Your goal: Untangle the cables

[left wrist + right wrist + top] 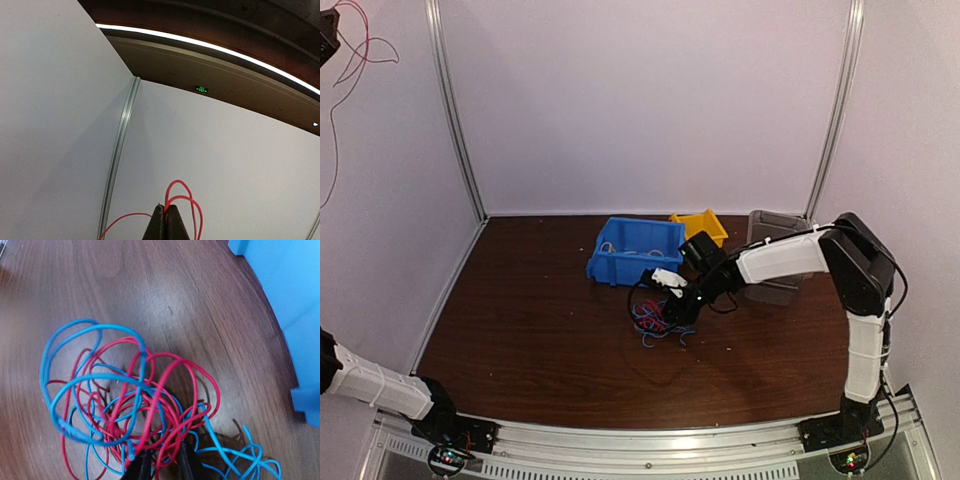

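Note:
A tangle of red and blue cables (658,322) lies on the brown table in front of the blue bin. In the right wrist view the cables (130,400) loop over one another. My right gripper (164,465) is down in the tangle, with its jaws apart and several red and blue strands between them. My left gripper (325,38) is raised high at the far left, shut on a single red cable (187,197). That cable loops above the fingertips and hangs down along the left wall (334,140). No yellow cable shows.
A blue bin (635,250) stands behind the tangle and also shows in the right wrist view (290,300). A yellow bin (700,228) and a clear grey bin (778,228) stand behind and to the right. White walls enclose the table on three sides.

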